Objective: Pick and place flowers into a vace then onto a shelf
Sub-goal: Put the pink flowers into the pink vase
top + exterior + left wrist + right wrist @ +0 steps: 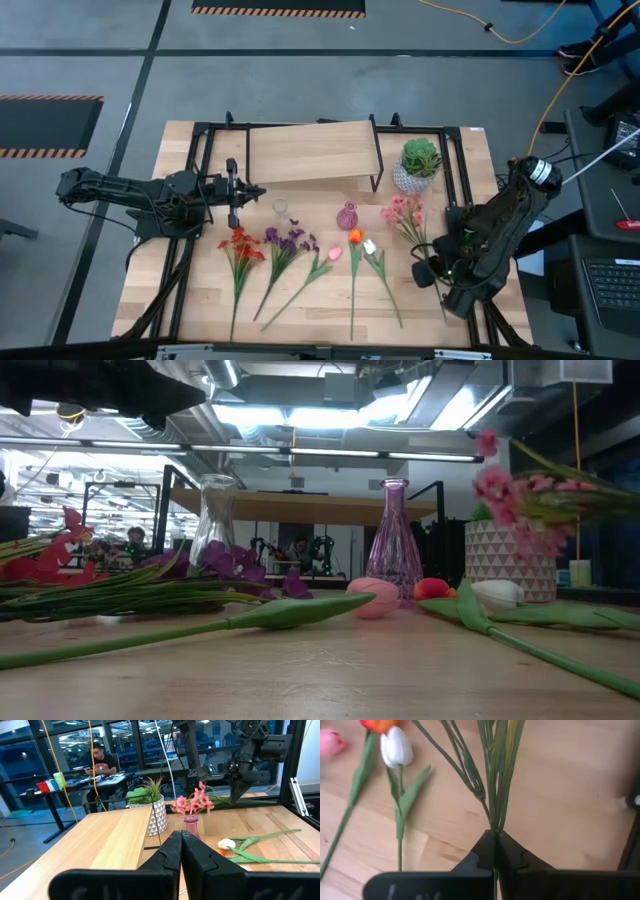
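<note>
the right gripper [495, 851] has its two fingers pinched tight on the green stems of the pink flower bunch [405, 213], and from level with the table the blossoms hang raised off the wood in front of the white patterned pot [508, 560] with the round green plant [421, 156]. the left gripper [181, 851] has its fingers pressed together on nothing, hovering by the shelf's near left corner, close to the clear glass vase [280, 208]. the shelf [312, 152] stands at the back of the table [320, 310], its light board bare. a pinkish glass vase [347, 216] stands just in front of the shelf, about mid-table. the rest of the flowers lie flat on the wood in a row: a red one [240, 244] nearest the left arm, then purple [288, 240], a pink tulip [334, 254], an orange tulip [355, 236] and a white tulip [369, 246] side by side, stems all running toward the near edge. beyond the table a person [99, 762] sits at a desk.
</note>
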`<state>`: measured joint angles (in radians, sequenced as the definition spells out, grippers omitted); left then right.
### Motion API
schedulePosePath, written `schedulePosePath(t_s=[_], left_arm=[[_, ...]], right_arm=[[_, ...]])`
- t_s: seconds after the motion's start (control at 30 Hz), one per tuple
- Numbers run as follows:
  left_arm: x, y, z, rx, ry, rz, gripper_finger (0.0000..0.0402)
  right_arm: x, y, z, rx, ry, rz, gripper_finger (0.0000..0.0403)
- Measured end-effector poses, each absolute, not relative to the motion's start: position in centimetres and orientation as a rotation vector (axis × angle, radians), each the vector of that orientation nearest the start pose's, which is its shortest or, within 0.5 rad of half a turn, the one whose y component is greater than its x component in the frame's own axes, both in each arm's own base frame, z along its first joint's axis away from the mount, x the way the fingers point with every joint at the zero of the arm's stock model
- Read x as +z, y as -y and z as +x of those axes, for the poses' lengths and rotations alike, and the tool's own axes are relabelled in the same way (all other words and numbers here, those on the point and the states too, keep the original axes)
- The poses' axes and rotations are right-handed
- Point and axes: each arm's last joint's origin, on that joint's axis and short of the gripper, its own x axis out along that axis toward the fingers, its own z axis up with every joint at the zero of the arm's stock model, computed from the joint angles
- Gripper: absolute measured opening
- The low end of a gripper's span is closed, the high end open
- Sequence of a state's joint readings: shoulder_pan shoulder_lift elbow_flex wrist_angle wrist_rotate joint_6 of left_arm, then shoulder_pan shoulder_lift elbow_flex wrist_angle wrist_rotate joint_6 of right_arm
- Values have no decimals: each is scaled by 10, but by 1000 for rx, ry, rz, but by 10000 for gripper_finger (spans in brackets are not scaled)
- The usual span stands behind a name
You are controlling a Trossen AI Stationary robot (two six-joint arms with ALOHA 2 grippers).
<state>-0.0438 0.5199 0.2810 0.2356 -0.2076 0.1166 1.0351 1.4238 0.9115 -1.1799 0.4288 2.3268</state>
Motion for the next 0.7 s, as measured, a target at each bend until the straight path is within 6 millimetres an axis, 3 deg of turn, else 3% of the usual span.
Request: schedulePosePath(t_s=[0.3, 0.7], left_arm=[[235, 0, 139, 163, -11, 91, 4], [235, -1, 139, 203, -3, -4, 4]], right_arm=[[228, -160, 108, -802, -673, 725, 0], [245, -141, 121, -639, -301, 226, 0]])
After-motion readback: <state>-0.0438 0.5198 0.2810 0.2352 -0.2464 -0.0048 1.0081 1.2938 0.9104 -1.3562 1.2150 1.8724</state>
